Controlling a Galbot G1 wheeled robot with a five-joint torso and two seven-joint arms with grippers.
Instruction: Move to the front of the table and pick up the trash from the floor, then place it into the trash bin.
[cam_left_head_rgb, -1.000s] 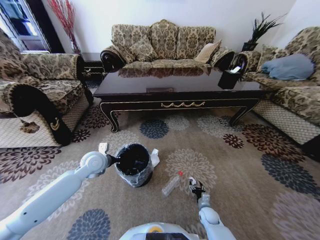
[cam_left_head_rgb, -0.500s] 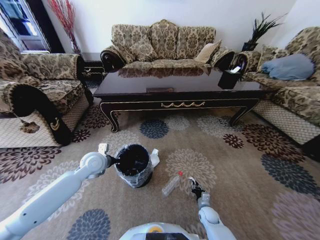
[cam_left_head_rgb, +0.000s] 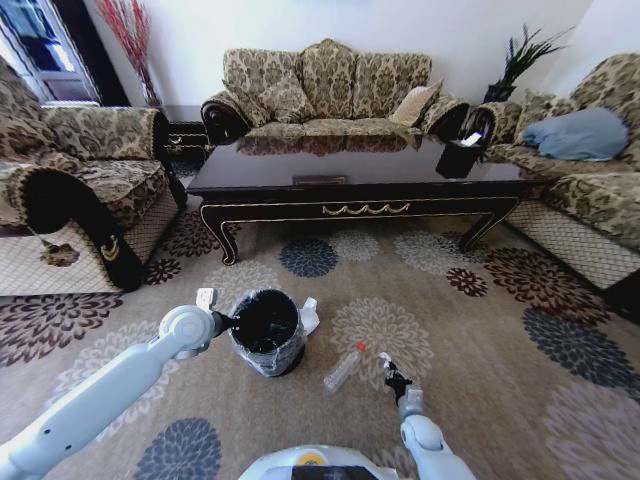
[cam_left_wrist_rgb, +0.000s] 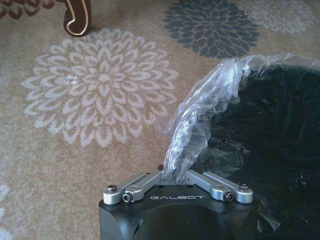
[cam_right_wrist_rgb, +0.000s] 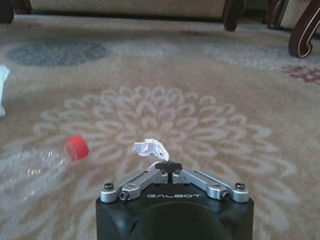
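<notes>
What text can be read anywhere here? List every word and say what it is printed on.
"GALBOT": on the black body of the left end effector, which is shut on the liner of the trash bin.
"GALBOT": on the black body of the right end effector, shut on a white scrap.
The clear bottle with the red cap shows no readable label.

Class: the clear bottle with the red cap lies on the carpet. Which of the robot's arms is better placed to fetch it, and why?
Probably the right. The right gripper sits low beside the bottle, though shut on a white scrap. The left gripper is pinching the trash bin liner.
</notes>
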